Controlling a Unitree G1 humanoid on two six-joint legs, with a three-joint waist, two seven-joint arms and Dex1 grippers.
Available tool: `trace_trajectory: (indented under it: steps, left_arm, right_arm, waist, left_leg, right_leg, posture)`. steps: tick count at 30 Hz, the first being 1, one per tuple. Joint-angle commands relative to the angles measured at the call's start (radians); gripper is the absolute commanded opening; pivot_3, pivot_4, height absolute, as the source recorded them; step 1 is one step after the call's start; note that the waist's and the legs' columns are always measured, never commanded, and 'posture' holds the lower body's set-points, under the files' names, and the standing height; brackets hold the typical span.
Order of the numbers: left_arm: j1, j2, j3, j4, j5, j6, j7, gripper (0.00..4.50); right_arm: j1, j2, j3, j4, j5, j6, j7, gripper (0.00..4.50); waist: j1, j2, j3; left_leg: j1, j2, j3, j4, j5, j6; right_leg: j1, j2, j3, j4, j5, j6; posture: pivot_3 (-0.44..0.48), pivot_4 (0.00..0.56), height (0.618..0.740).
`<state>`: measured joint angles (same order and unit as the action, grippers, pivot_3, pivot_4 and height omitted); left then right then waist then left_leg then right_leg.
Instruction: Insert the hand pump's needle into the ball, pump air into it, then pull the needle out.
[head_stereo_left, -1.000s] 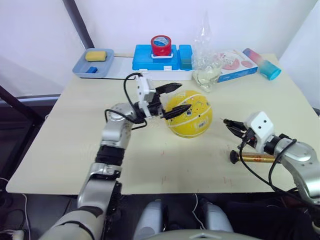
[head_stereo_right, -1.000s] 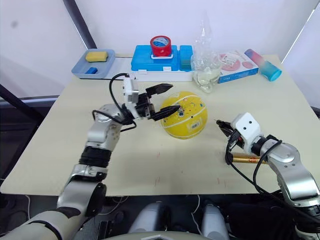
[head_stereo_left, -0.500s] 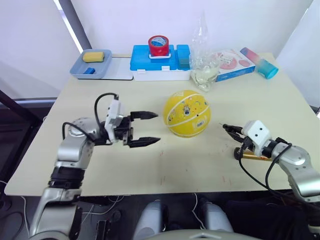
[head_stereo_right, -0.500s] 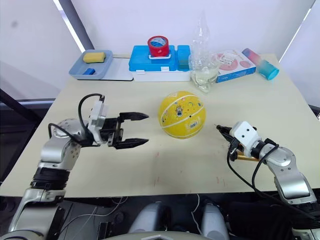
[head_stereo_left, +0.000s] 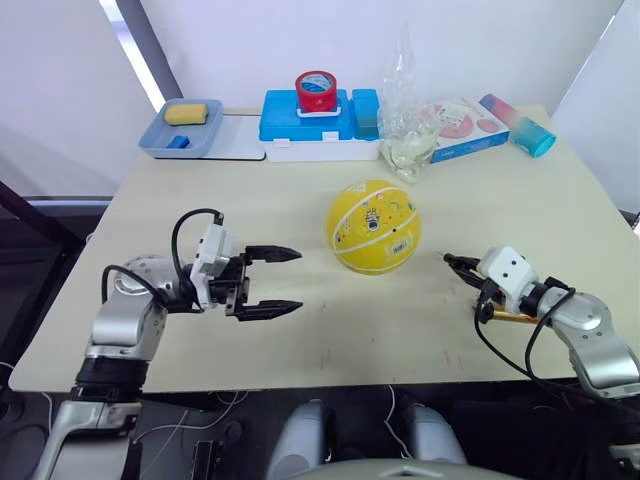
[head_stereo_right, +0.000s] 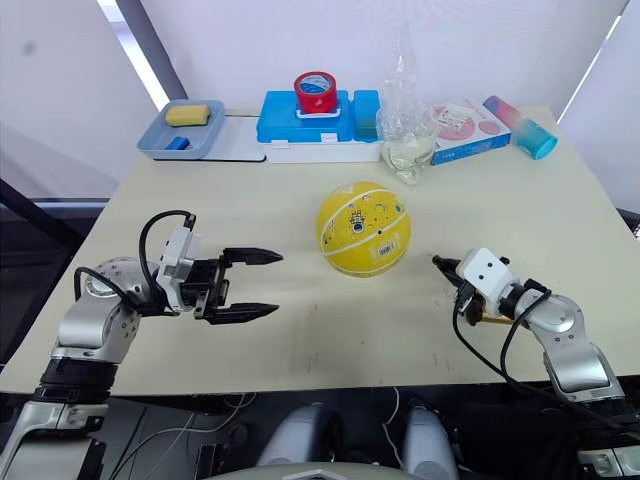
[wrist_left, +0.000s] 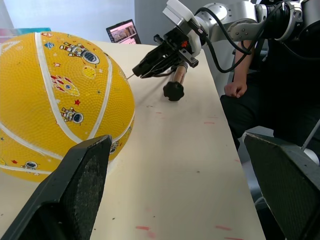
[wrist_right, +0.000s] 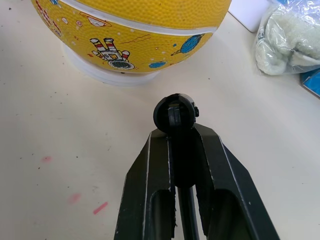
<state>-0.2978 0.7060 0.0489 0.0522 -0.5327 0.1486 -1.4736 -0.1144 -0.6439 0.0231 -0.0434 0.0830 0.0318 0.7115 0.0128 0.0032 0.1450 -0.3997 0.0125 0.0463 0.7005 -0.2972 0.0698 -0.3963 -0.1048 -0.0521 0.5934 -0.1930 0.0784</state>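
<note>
The round yellow ball (head_stereo_left: 373, 227) rests on a low white ring (wrist_right: 110, 73) at mid-table. My left gripper (head_stereo_left: 297, 279) hovers open to the ball's left, a hand's width away and holding nothing. To the right, my right gripper (head_stereo_left: 452, 263) is shut on the needle's black fitting (wrist_right: 174, 112). The thin needle (wrist_left: 129, 76) points at the ball's side with a small gap between them. The gold hand pump (head_stereo_left: 511, 318) lies on the table under my right wrist. Its black handle (wrist_left: 173, 90) faces the ball, and its hose loops back past my wrist.
Along the far edge sit a blue tray (head_stereo_left: 160, 141) with a yellow sponge, a blue box (head_stereo_left: 322, 118) topped by a red tape roll, a clear plastic bag (head_stereo_left: 408, 140), a flat packet (head_stereo_left: 470, 130) and a blue-pink bottle (head_stereo_left: 518, 125). A person's hand (wrist_left: 236, 90) shows beyond the table's near edge.
My left gripper let go of the ball's side and drew back to the left, staying open. My right gripper sank a little toward the table, still pinching the needle.
</note>
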Motion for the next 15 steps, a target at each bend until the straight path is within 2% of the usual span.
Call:
trace_trajectory:
  steps: [1, 2, 3, 4, 7, 9, 15]
  left_arm:
    - [0.008, -0.003, 0.016, -0.027, -0.003, -0.023, 0.009, 4.5]
    - [0.012, -0.004, 0.016, -0.028, -0.005, -0.023, 0.011, 4.5]
    - [0.015, -0.005, 0.016, -0.029, -0.007, -0.023, 0.013, 4.5]
    - [0.017, -0.005, 0.015, -0.029, -0.007, -0.024, 0.014, 4.5]
    - [0.021, -0.006, 0.014, -0.03, -0.009, -0.025, 0.018, 4.5]
    - [0.023, -0.007, 0.015, -0.032, -0.01, -0.023, 0.021, 4.5]
    - [0.054, -0.009, 0.024, -0.034, 0.001, -0.022, 0.058, 4.5]
  right_arm:
    - [-0.016, -0.007, -0.041, -0.027, 0.022, 0.005, -0.001, 1.06]
    - [-0.012, -0.01, -0.047, -0.035, 0.024, 0.008, -0.002, 1.32]
    - [-0.009, -0.012, -0.05, -0.041, 0.026, 0.01, -0.002, 2.07]
    - [-0.004, -0.016, -0.056, -0.051, 0.03, 0.015, -0.001, 2.19]
    - [0.01, -0.018, -0.08, -0.083, 0.046, 0.026, -0.003, 3.64]
    - [0.031, -0.016, -0.109, -0.117, 0.068, 0.044, -0.006, 4.46]
    - [0.166, 0.004, -0.232, -0.236, 0.198, 0.1, -0.001, 4.46]
  waist:
    - [0.0, 0.0, 0.0]
    - [0.0, 0.0, 0.0]
    - [0.0, 0.0, 0.0]
    - [0.0, 0.0, 0.0]
    - [0.0, 0.0, 0.0]
    - [0.002, 0.0, 0.0]
    - [0.0, 0.0, 0.0]
  left_leg:
    - [0.0, 0.0, 0.0, 0.0, 0.0, 0.0]
    - [0.0, 0.0, 0.0, 0.0, 0.0, 0.0]
    - [0.0, 0.0, 0.0, 0.0, 0.0, 0.0]
    - [0.0, 0.0, 0.0, 0.0, 0.0, 0.0]
    - [0.0, 0.0, 0.0, 0.0, 0.0, 0.0]
    - [0.0, 0.0, 0.0, 0.0, 0.0, 0.0]
    - [0.0, 0.0, 0.0, 0.0, 0.0, 0.0]
  right_leg:
    - [0.0, 0.0, 0.0, 0.0, 0.0, 0.0]
    - [0.0, 0.0, 0.0, 0.0, 0.0, 0.0]
    - [0.0, 0.0, 0.0, 0.0, 0.0, 0.0]
    - [0.0, 0.0, 0.0, 0.0, 0.0, 0.0]
    - [0.0, 0.0, 0.0, 0.0, 0.0, 0.0]
    - [0.0, 0.0, 0.0, 0.0, 0.0, 0.0]
    - [0.0, 0.0, 0.0, 0.0, 0.0, 0.0]
  posture:
    - [0.0, 0.15, 0.737]
    - [0.0, 0.15, 0.737]
    - [0.0, 0.15, 0.737]
    - [0.0, 0.15, 0.737]
    - [0.0, 0.15, 0.737]
    - [0.0, 0.15, 0.737]
    - [0.0, 0.15, 0.737]
